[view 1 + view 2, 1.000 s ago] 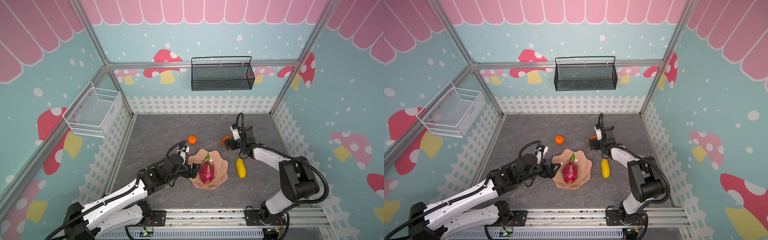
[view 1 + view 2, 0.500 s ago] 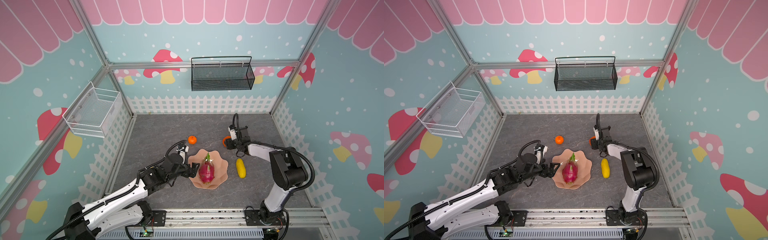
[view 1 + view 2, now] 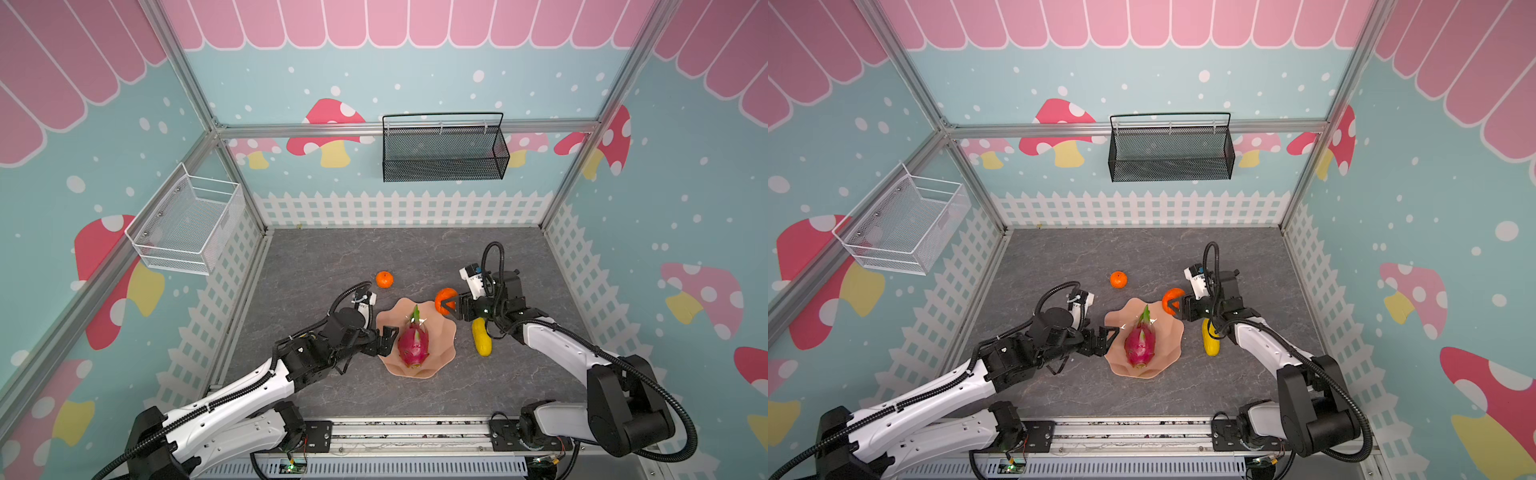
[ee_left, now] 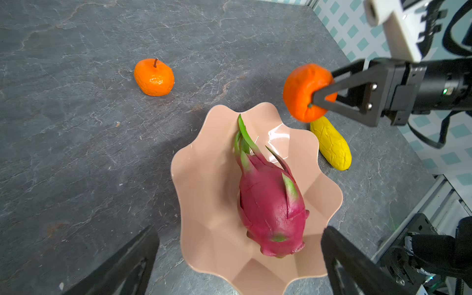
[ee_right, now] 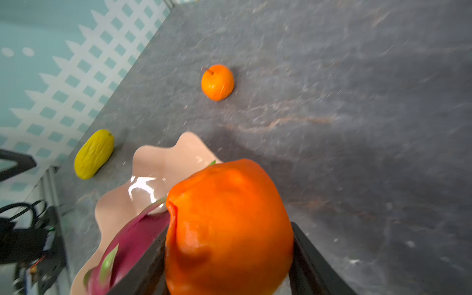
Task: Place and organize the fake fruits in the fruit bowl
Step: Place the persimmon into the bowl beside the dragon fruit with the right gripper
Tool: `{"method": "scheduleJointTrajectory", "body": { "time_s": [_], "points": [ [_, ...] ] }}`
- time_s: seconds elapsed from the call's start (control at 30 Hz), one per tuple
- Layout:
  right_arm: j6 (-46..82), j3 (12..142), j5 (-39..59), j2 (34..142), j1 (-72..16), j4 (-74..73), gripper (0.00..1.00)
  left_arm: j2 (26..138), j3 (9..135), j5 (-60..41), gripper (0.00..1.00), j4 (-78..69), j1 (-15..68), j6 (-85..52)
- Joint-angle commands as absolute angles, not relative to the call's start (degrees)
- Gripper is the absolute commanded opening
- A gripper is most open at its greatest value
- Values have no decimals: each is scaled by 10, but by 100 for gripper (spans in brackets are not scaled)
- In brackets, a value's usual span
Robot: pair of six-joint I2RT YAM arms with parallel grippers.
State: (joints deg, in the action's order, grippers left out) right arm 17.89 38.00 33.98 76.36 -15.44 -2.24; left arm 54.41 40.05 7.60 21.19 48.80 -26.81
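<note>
**Task status, left to right**

- Left gripper (image 3: 390, 341): jaws spread fully and holding nothing. It is stationed at the left rim of the fruit bowl (image 3: 441, 332).
- First orange (image 3: 384, 279): lies on the table (image 3: 324, 257), near the bowl's far rim but apart from it. Not yet placed.
- Dragon fruit (image 3: 412, 343): lies lengthwise inside the bowl with its green tips toward the far rim. This is the only fruit in the bowl.
- Second orange (image 3: 444, 299): clamped between the jaws of the right gripper (image 3: 451, 306), which are partly closed on it. It sits just beside the bowl's far-right rim. In the left wrist view it appears raised clear of the table.
- Yellow fruit (image 3: 481, 337): lies on the table just right of the bowl, under the right arm. Not yet placed.
- A bit of another yellow fruit is visible behind the left arm.

Assessment: one fruit is placed, one is in transit, and at least two remain on the table.

**Change from one second earlier**

- The right gripper then stood around the second orange on the table, farther from the bowl. It has since closed on the orange and carried it toward the rim.
- The left gripper, dragon fruit, first orange and yellow fruit have not moved.
</note>
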Motion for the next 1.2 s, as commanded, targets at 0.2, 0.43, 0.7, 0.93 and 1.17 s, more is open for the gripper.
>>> {"method": "scheduleJointTrajectory", "body": {
  "time_s": [0.2, 0.43, 0.7, 0.93, 1.17],
  "points": [
    [164, 383, 420, 789, -170, 37, 61, 540, 403, 59, 99, 221, 484, -286],
    [149, 395, 386, 816, -184, 51, 71, 547, 411, 57, 99, 223, 484, -287],
    [149, 420, 363, 811, -196, 60, 82, 543, 429, 109, 99, 262, 484, -278],
    [146, 448, 343, 794, -200, 62, 84, 564, 456, 291, 99, 394, 416, -314],
    [116, 491, 285, 712, -299, 62, 95, 574, 389, 266, 94, 406, 239, -375]
  ]
}}
